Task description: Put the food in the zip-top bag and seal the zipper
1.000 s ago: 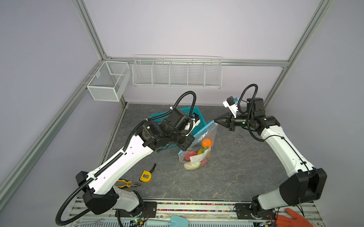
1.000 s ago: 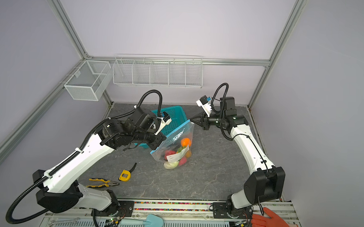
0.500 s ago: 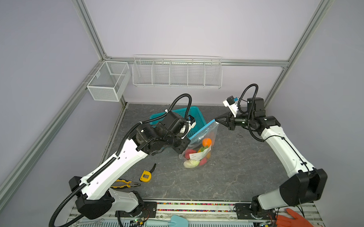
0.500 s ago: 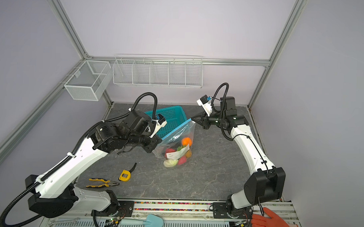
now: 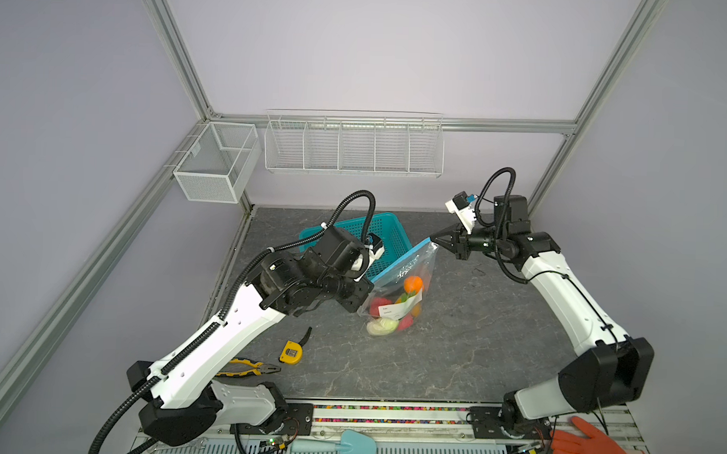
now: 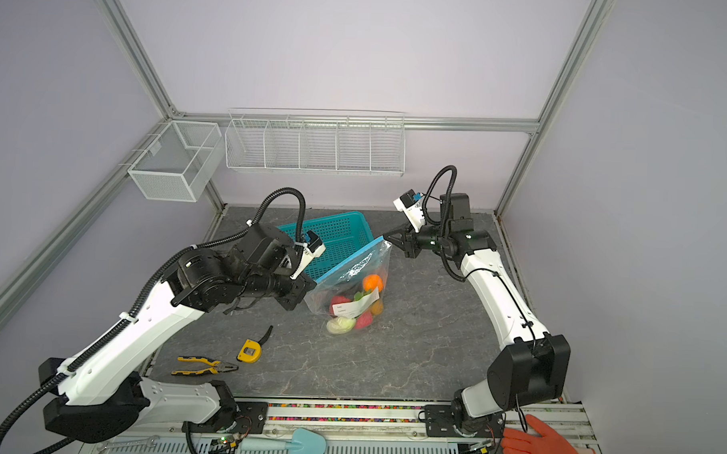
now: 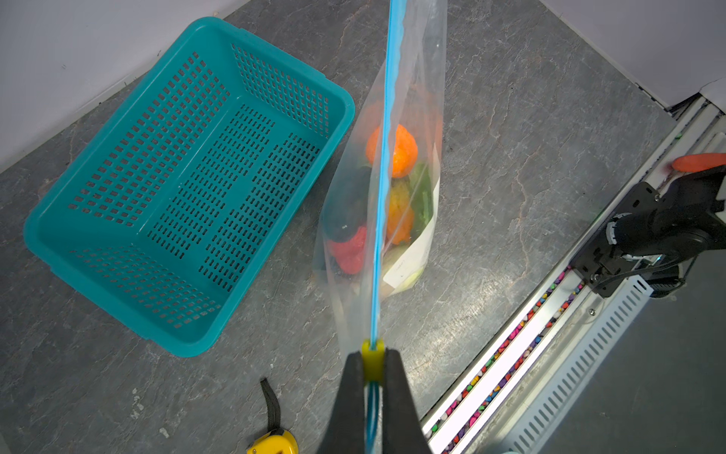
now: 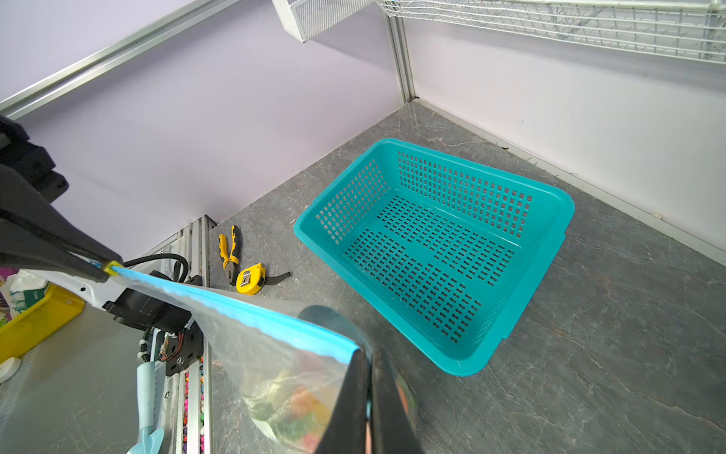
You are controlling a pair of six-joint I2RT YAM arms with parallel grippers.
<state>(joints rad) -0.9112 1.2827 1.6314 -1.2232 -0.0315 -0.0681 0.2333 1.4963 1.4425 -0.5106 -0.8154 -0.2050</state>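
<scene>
The zip-top bag [image 5: 412,275] hangs stretched between my two grippers, its bottom resting on the table. The food [image 5: 396,310] lies inside it: an orange piece [image 7: 398,151] on top, with red, yellow, green and white pieces below. The zipper [image 7: 383,196] runs taut as one light-blue line. My left gripper [image 7: 372,357] is shut on the yellow slider tab [image 7: 372,363] at the strip's left end, visible in both wrist views [image 6: 305,288]. My right gripper [image 8: 367,357] is shut on the bag's upper right corner [image 5: 434,239].
An empty teal basket [image 5: 378,237] stands just behind the bag. A yellow tape measure [image 5: 291,352] and pliers [image 5: 248,367] lie at the front left. Wire baskets [image 5: 352,146] hang on the back wall. An orange-gloved hand [image 5: 591,448] rests at the front right rail.
My left gripper has slid left and toward the front along the zipper with the slider tab, and the strip behind it is drawn straight. The right gripper has held still.
</scene>
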